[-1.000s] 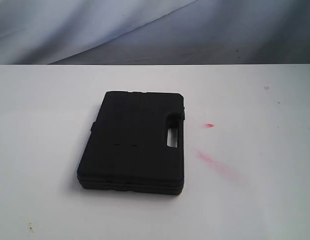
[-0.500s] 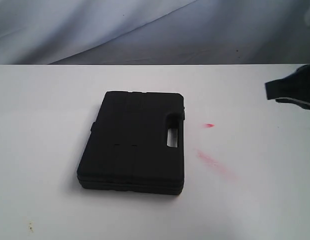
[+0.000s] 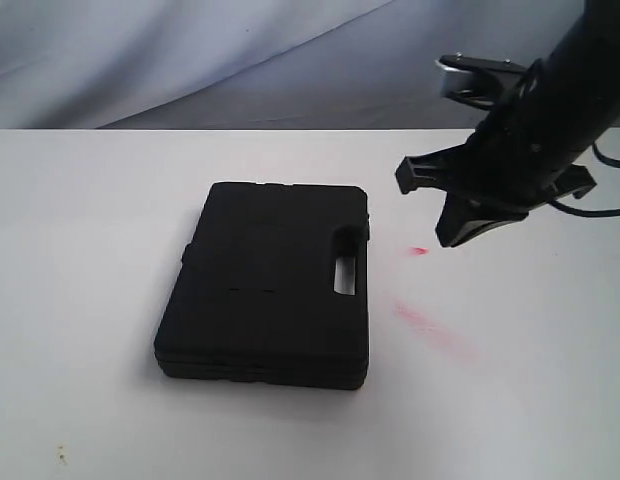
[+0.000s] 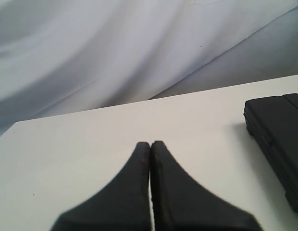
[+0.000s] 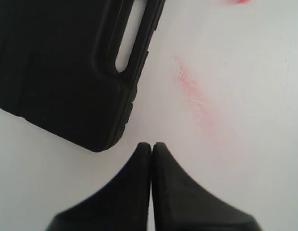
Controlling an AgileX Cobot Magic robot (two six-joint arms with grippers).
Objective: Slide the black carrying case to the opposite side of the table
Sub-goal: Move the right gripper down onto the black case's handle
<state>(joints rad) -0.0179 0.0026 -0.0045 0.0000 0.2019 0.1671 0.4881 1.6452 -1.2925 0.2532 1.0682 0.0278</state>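
Observation:
The black carrying case (image 3: 265, 283) lies flat on the white table (image 3: 90, 200), left of the middle, its handle slot (image 3: 345, 277) on the right side. My right gripper (image 3: 448, 238) hangs shut and empty above the table, to the right of the case and apart from it. In the right wrist view its tips (image 5: 151, 145) sit just off the case's corner (image 5: 57, 62). My left gripper (image 4: 151, 144) is shut on nothing over bare table, with the case's edge (image 4: 279, 130) off to one side. The left arm does not show in the exterior view.
A long red smear (image 3: 430, 328) and a small red spot (image 3: 418, 251) mark the table right of the case. The smear (image 5: 194, 96) also shows in the right wrist view. A grey-white cloth backdrop (image 3: 190, 60) hangs behind the table's far edge.
My right arm has come in from the right edge and moved left toward the case. The case has not moved.

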